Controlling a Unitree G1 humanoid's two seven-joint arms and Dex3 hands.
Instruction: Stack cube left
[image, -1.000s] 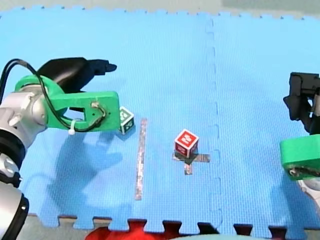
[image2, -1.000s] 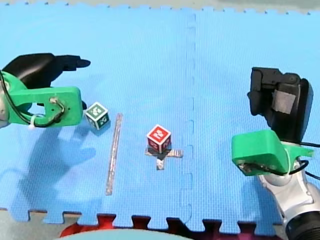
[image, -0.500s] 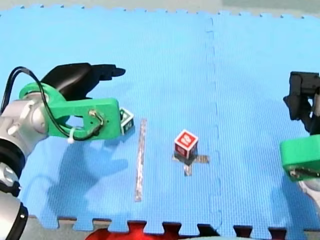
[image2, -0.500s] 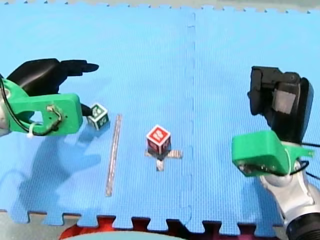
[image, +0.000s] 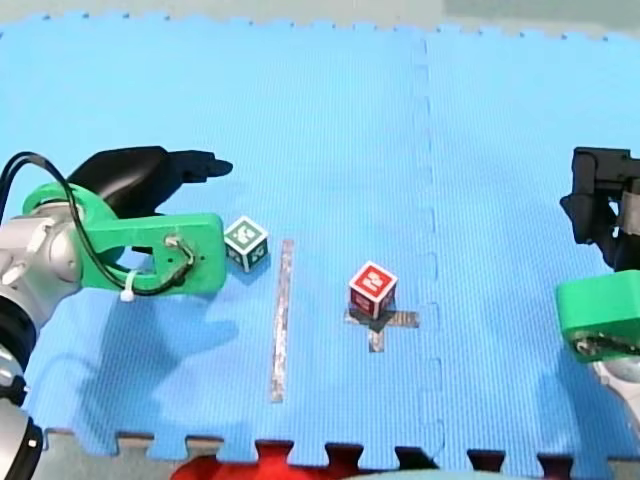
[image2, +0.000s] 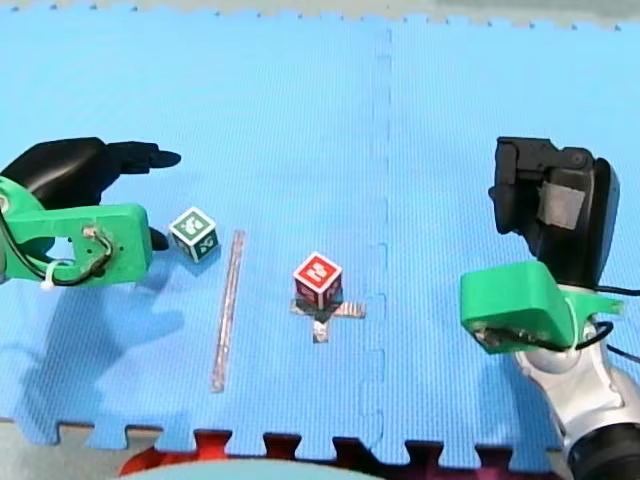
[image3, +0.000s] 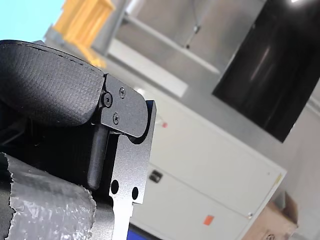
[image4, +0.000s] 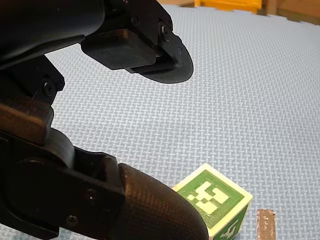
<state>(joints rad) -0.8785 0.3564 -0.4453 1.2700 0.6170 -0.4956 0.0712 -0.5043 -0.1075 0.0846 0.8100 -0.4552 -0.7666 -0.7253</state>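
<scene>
The left hand (image: 140, 175) hovers over the left part of the blue foam mat (image: 330, 110). It holds nothing, and its black fingers (image: 195, 163) are uncurled and point toward the middle of the mat. A green bracket (image: 165, 255) sits at its wrist, with a black cable (image: 25, 165) looping behind it. The green cube (image: 245, 243) rests on the mat just beside the bracket's right end and apart from the fingers, with one patterned face turned up. In the second wrist view the same green cube (image4: 212, 195) lies close under a black padded finger (image4: 155, 210), not touching it as far as can be seen, and another fingertip (image4: 165, 65) hangs above the mat.

Right of the green cube a thin strip of grey tape (image: 280, 320) runs along the mat toward the near edge. Beyond the strip, well apart from the green cube, the red cube (image: 372, 288) stands on a small cross of grey tape (image: 378, 335), near the seam between the mat tiles.

The right hand (image2: 545, 200) is raised at the right side of the mat, far from both cubes, above its own green bracket (image2: 515, 300). It grips nothing, and I cannot tell whether it is open or closed. The first wrist view shows a black padded finger (image3: 45, 85) and a grey taped pad (image3: 45, 210) against a pale wall.
</scene>
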